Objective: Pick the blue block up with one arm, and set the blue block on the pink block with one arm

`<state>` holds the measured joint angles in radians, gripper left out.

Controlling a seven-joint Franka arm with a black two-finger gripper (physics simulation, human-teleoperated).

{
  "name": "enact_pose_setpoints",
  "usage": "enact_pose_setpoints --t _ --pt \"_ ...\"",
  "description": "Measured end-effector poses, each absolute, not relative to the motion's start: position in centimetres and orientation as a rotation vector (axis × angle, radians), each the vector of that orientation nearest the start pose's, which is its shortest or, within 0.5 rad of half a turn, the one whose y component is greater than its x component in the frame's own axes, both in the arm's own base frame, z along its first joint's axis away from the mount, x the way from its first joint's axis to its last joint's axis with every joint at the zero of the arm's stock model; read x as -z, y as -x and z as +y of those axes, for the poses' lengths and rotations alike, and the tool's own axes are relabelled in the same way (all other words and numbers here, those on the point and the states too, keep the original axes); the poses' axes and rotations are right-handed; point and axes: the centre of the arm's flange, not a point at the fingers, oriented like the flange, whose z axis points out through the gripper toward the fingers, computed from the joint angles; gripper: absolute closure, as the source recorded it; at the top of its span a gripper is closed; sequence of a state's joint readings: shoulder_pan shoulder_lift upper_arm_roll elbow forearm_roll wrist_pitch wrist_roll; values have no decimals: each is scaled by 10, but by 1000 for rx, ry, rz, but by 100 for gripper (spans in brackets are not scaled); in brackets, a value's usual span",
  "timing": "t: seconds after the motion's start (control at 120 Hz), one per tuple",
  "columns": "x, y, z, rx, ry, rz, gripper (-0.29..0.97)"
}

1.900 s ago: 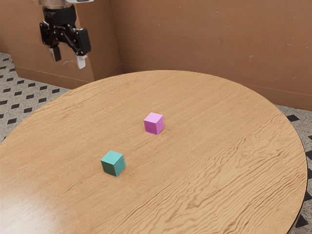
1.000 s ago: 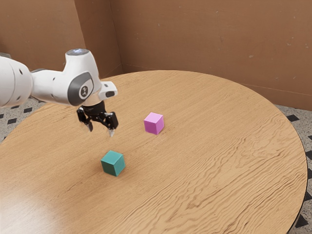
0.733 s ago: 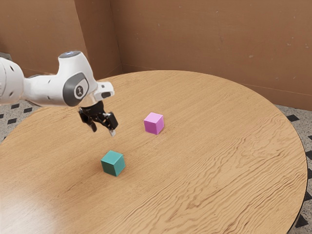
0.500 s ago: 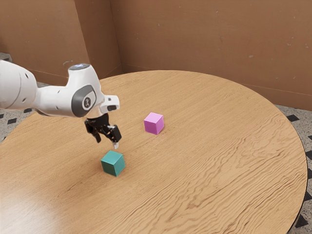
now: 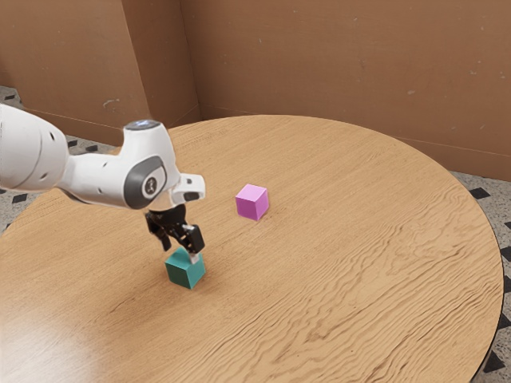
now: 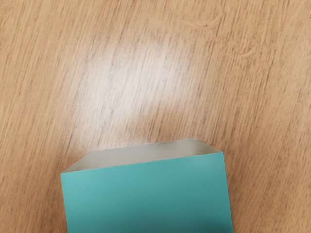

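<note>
A teal-blue block [image 5: 185,269] rests on the round wooden table [image 5: 359,263] toward the exterior view's left. My gripper [image 5: 182,247] hangs just above its top, fingers apart and open, with nothing held. In the wrist view the same block [image 6: 146,194] lies directly under my hand, its top face large and close. The pink block [image 5: 251,201] stands alone on the table, further toward the exterior view's right and farther back from the blue one.
Brown walls [image 5: 359,64] rise behind the table. A patterned tile floor [image 5: 24,167] shows past the table's rim on the exterior view's left and at the right edge.
My arm has come down from high at the upper left and moved over the table. The open gripper has sunk until it hovers just over the blue block. Neither block has moved.
</note>
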<state>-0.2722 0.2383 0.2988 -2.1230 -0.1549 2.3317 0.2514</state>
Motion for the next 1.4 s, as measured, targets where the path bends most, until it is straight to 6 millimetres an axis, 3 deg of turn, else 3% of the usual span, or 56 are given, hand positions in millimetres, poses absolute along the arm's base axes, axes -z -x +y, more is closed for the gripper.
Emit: enact_pose_setpoints --t 0.217,0.425,0.917,1.4 --pt "-294 -575 16 29 3158 208 2" --pt "-294 -575 9 60 3143 273 2" --pt "-264 -577 9 52 3120 319 2" --pt "-260 -573 8 52 3116 334 4"
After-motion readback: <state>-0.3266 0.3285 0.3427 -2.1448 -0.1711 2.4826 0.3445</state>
